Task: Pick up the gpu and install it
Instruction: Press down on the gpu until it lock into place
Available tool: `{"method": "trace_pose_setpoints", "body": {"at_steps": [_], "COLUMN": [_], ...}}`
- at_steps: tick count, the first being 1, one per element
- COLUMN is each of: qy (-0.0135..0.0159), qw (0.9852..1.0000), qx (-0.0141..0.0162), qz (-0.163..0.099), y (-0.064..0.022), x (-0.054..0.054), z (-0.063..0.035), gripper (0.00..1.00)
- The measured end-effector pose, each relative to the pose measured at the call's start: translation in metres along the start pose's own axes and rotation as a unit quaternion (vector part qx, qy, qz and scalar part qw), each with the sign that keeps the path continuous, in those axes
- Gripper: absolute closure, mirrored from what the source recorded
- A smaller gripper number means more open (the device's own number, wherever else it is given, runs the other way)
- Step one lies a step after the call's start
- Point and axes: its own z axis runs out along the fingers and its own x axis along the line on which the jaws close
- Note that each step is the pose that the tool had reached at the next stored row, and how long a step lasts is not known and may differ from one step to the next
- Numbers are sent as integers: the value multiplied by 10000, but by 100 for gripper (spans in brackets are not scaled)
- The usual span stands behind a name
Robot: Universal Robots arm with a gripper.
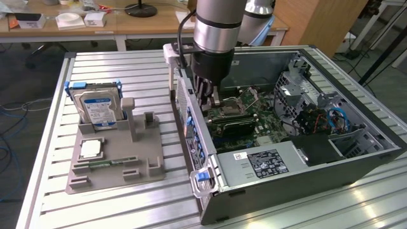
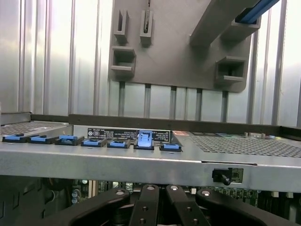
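**Exterior view: closed end effector reaching into the open case, gpu sitting inside on the motherboard**

A ribbed metal desk [image 1: 114, 67] is carrying everything. An open computer case [image 1: 356, 167] is lying on its side on the desk, taking up the exterior view's right half. The silver and black arm [image 1: 219, 24] is coming down from above into the case, close to its rear wall.

On the exterior view's left, a grey holder tray [image 1: 114, 176] is sitting on the desk, just beside the case. Inside the case, the power supply [image 1: 267, 162] is lying nearest the camera. It is wearing a black label with white print and a small white sticker, both too fine to read. A silver hard drive [image 1: 98, 109] is standing upright at the far end of the tray, with a blue label whose writing cannot be read.

The gpu [image 1: 239, 126] is showing as a long dark card on the motherboard, just below the end effector [image 1: 213, 100]. Its long axis is running from the rear wall towards the drive cage on the exterior view's right. Whether the two are touching cannot be told.

In the wrist view the end effector [image 2: 157, 207] is closed, its black fingers [image 2: 146, 207] pressing together. A row of blue clips [image 2: 117, 142] is lining the rear wall. One clip [image 2: 145, 139] is standing taller than the others, in front of a black label strip [image 2: 115, 134] with unreadable print. A small green memory stick [image 1: 105, 163] is standing on its long edge in the tray.
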Motion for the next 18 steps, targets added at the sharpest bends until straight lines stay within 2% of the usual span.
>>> {"method": "trace_pose_setpoints", "body": {"at_steps": [1,6,9,18], "qy": [-8,0,-8,-25], "qw": [10000,10000,10000,10000], "qx": [6,2,5,4], "qz": [-1,1,4,-2], "y": [-1,0,-38,-393], "x": [-1,0,-1,11], "z": [10,12,17,6], "gripper": [89,89,89,89]}}
